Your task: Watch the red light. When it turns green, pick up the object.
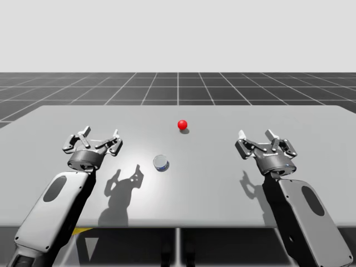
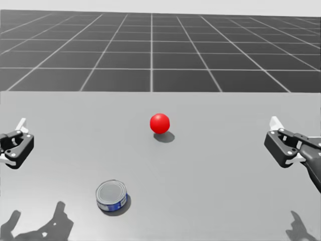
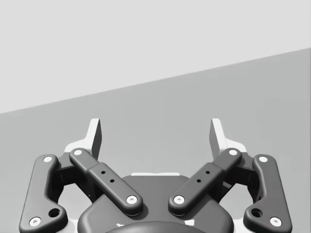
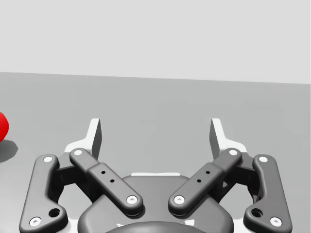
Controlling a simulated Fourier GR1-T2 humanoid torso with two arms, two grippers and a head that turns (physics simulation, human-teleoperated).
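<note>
no readable text, labels or numbers

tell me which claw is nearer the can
Left. My left claw is open, a short way left of the blue can; my right claw, also open, is farther off on its other side.

High and head views — both facing forward — share the red light [image 1: 182, 124].
</note>
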